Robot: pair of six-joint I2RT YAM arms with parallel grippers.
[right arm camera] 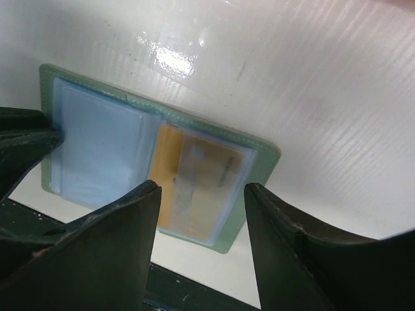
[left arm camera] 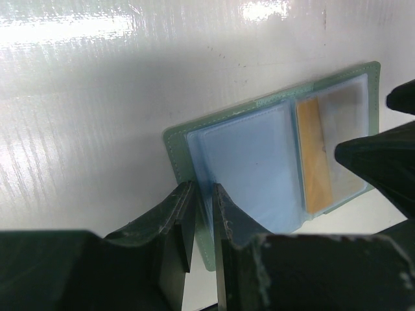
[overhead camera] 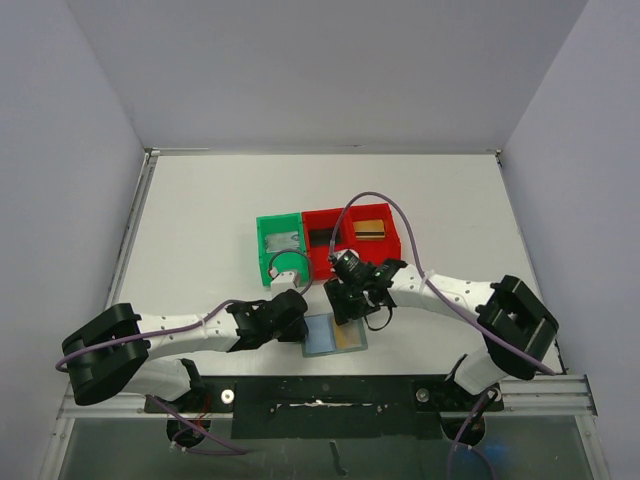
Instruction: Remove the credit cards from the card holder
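The card holder (overhead camera: 335, 335) lies open flat near the table's front edge, green-edged with pale blue clear sleeves. It also shows in the left wrist view (left arm camera: 259, 168) and the right wrist view (right arm camera: 104, 149). A gold credit card (right arm camera: 194, 181) sits in its right sleeve, also seen in the left wrist view (left arm camera: 314, 162). My left gripper (left arm camera: 204, 194) is shut on the holder's left sleeve edge. My right gripper (right arm camera: 202, 194) is open just above the gold card, one finger on each side. More gold cards (overhead camera: 369, 229) lie in the red bin (overhead camera: 352, 262).
A green bin (overhead camera: 266, 262) stands next to the red bin behind the holder, with a silver-grey card (overhead camera: 285, 241) inside. The table's front edge and a black rail (overhead camera: 330, 395) lie just below the holder.
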